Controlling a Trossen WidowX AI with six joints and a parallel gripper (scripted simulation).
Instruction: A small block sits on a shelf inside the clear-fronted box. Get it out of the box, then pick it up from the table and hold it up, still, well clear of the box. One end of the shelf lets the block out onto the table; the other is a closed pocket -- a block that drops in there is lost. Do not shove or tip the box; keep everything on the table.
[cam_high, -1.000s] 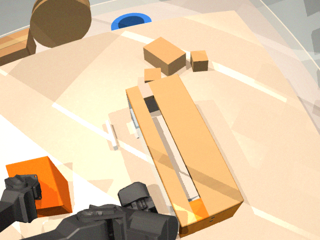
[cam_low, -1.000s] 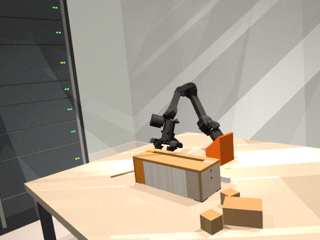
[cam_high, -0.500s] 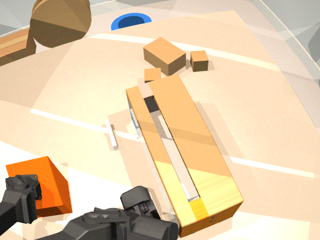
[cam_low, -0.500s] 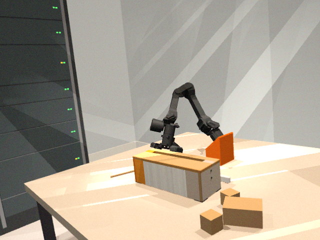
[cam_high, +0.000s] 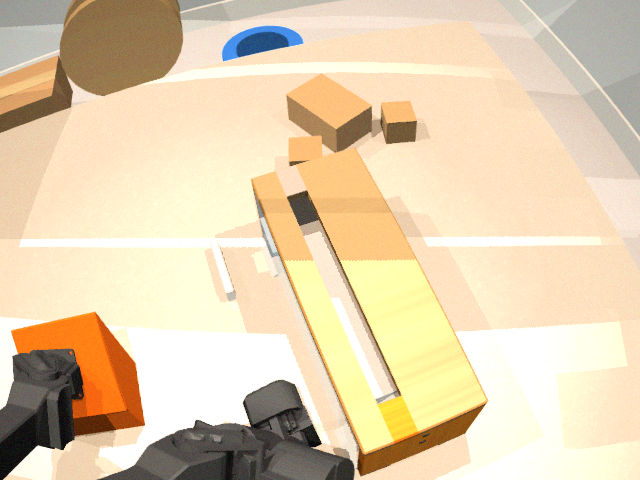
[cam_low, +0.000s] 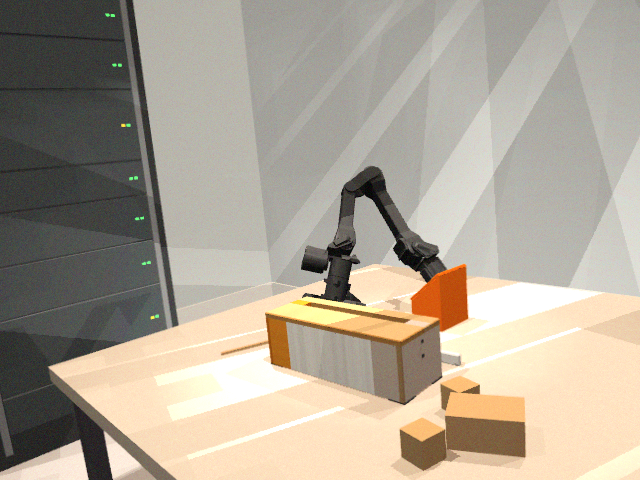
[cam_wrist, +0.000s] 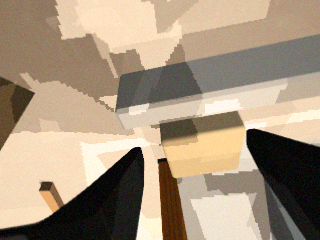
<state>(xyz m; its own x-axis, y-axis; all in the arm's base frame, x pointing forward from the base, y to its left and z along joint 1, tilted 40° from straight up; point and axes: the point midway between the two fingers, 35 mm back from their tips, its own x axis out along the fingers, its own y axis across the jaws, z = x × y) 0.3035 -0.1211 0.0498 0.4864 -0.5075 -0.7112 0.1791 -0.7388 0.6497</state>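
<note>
The block (cam_wrist: 204, 150) shows in the wrist view as a pale yellow cube close below a grey-white bar (cam_wrist: 215, 90). My gripper (cam_wrist: 192, 145) is open; its fingertips frame the block, with no contact visible. The block seems to lie outside the box, but I cannot tell for sure what it rests on. The long wooden box (cam_high: 392, 289) (cam_low: 330, 356) stands upright with a slot along its top. In the top and exterior views my gripper points down beside the box's long side, its fingertips hidden by the arm or box, and I cannot make out the block beside them.
An orange wedge (cam_high: 67, 335) (cam_low: 453, 299) stands beside the arm. A white bar (cam_high: 222, 271) (cam_low: 451, 357) lies beside the box. Cardboard-coloured blocks (cam_high: 329, 103) (cam_low: 485, 423) stand past its far end. A thin stick (cam_low: 242, 347) (cam_wrist: 50, 195) lies near the other end.
</note>
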